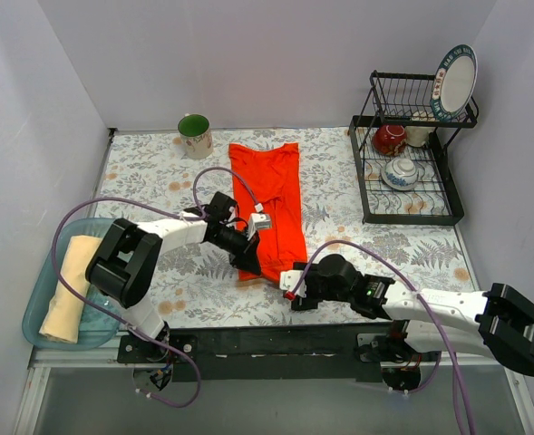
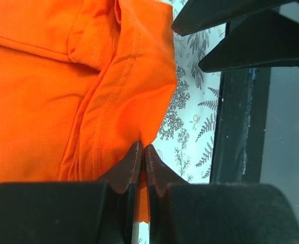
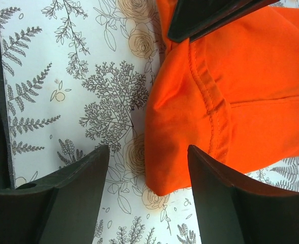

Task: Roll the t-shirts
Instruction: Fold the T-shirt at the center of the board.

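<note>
The orange-red t-shirt [image 1: 271,204] lies folded into a long strip on the flowered table. My left gripper [image 1: 251,247] is shut on the shirt's near left hem [image 2: 139,101]; cloth shows between the brown fingertips [image 2: 131,165]. My right gripper [image 1: 289,288] is open at the shirt's near right corner [image 3: 179,152], which lies between the dark fingers [image 3: 83,173], untouched. The cream-yellow t-shirt [image 1: 67,299] lies rolled in a tub at the left.
A blue-green tub [image 1: 40,331] holds the rolled cream shirt at the near left. A green mug [image 1: 195,136] stands at the back. A black dish rack [image 1: 412,172] with bowls and a plate stands at the back right. The table's black front edge [image 1: 267,343] is close.
</note>
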Controlling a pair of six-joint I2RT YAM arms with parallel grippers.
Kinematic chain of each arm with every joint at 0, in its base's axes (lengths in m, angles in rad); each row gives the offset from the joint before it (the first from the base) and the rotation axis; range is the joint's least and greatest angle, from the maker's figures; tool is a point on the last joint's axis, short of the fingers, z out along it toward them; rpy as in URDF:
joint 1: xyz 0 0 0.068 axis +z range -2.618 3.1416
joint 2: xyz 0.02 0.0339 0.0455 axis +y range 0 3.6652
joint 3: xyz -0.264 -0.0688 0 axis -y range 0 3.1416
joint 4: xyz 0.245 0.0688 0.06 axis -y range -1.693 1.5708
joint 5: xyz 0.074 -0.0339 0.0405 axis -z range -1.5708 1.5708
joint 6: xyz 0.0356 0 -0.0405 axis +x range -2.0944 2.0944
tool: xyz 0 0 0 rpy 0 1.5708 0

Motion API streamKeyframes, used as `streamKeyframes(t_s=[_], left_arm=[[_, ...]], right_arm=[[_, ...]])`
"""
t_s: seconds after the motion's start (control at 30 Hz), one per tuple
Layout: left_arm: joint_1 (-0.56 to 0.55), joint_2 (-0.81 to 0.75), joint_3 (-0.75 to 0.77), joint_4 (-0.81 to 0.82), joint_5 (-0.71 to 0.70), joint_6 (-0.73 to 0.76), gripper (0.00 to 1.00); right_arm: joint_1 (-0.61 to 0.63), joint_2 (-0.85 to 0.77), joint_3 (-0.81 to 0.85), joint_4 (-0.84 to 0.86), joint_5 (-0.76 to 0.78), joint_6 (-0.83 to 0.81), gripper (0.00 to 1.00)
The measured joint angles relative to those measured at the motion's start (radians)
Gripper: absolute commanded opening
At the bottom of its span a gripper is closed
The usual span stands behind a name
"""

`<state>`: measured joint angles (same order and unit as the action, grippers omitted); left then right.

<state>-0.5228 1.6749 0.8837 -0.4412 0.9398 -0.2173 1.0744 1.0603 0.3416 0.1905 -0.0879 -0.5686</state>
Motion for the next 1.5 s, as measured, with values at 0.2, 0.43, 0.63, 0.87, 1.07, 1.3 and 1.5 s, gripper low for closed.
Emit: streamKeyframes(t_s=[0.2, 0.43, 0.63, 0.87, 1.07, 1.3, 1.5], left_arm=[[0.023, 0.049, 0.079, -0.093, 0.078, 0.014, 0.00], [0.039, 0.070, 0.125, -0.205, 0.146, 0.039, 0.00], [0.042, 0.070, 0.131, -0.259, 0.168, 0.061, 0.00], [0.067, 0.070, 0.131, -0.295, 0.178, 0.087, 0.02], [0.103, 0.042, 0.100, -0.270, 0.154, 0.089, 0.51], [0.067, -0.429, -0.232, 0.032, -0.058, 0.007, 0.74], [-0.064, -0.563, -0.384, 0.269, -0.259, 0.016, 0.79]], right_arm=[[0.002, 0.014, -0.012, 0.038, 0.016, -0.024, 0.73], [0.002, 0.050, -0.012, 0.090, 0.042, -0.043, 0.73], [0.002, 0.095, -0.016, 0.154, 0.069, -0.070, 0.68], [0.002, 0.173, -0.061, 0.261, 0.107, -0.145, 0.26], [-0.011, 0.210, -0.025, 0.231, 0.064, -0.161, 0.01], [-0.082, 0.211, 0.080, 0.120, -0.035, -0.076, 0.01], [-0.095, 0.234, 0.084, 0.069, -0.089, -0.045, 0.01]])
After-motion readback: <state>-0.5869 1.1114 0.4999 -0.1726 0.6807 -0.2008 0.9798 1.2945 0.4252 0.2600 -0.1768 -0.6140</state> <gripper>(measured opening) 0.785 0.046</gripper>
